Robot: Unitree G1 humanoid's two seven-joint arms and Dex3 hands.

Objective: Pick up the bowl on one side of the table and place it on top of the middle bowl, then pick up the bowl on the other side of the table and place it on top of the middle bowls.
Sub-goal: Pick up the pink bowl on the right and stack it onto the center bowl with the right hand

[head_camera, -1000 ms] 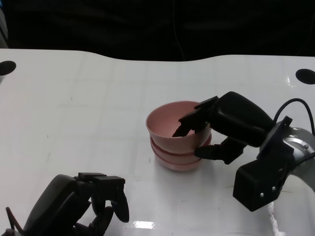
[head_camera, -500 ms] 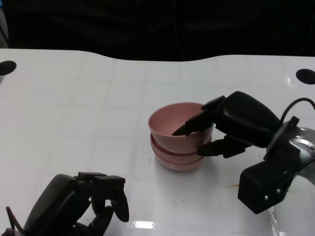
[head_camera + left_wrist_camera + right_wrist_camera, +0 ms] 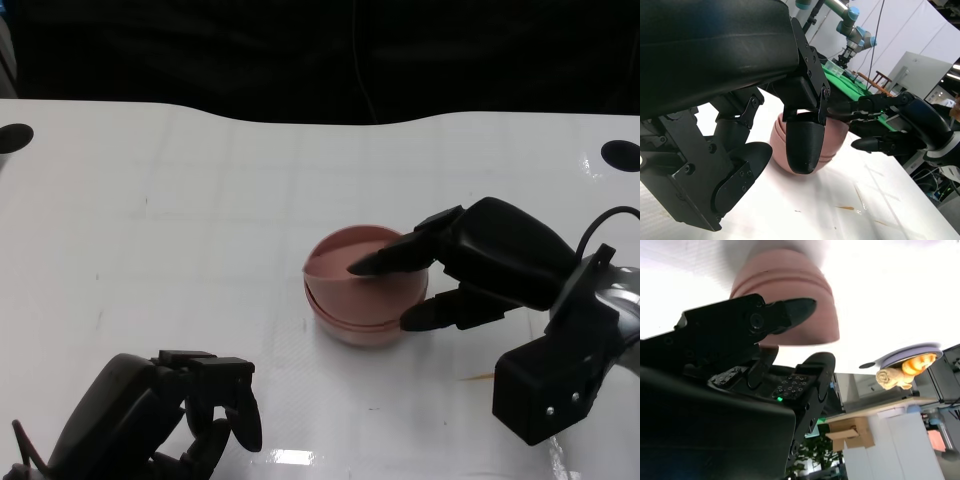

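A stack of pink bowls (image 3: 365,290) stands at the middle of the white table (image 3: 200,220), the top bowl sitting low in the ones beneath and a little tilted. My right hand (image 3: 490,265) is at the stack's right side. One finger reaches over the top bowl's rim, the thumb lies lower beside the stack, and they are spread apart without gripping. The left wrist view shows the same stack (image 3: 834,137) and that right hand (image 3: 910,125) with a gap around the bowls. My left hand (image 3: 165,420) rests at the near left edge, fingers half curled, holding nothing.
Two black round holes sit at the table's far corners, one left (image 3: 14,137) and one right (image 3: 620,153). A small brown stain (image 3: 478,377) marks the table near my right forearm. Beyond the far edge it is dark.
The top bowl, held high in my right hand before, has dropped down into the stack. The right hand has shifted slightly right, its fingers loosened. The left hand has not moved.
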